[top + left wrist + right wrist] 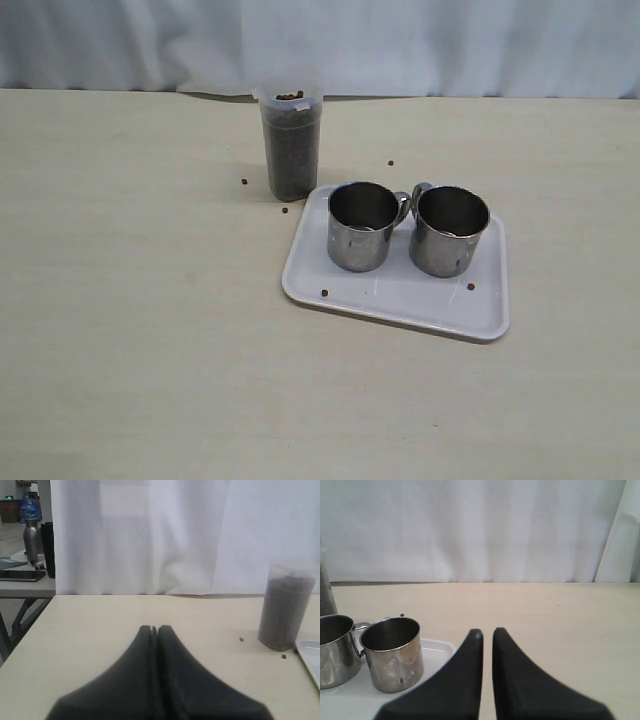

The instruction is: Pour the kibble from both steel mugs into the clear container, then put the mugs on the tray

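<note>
Tray (400, 297) corner just beside clear container (291, 150)

White curtain (400, 45) behind beige tabletop (130, 300); side desk (25, 586) w/ bottle (31, 540)

no writing, label, brand or number can be read on the steel mugs (361, 228) (449, 232), the clear container (291, 150), the tray (400, 300) or the counter (130, 300). a small green lit sign (9, 498) far behind in the left wrist view is too small and blurred to read.
</note>
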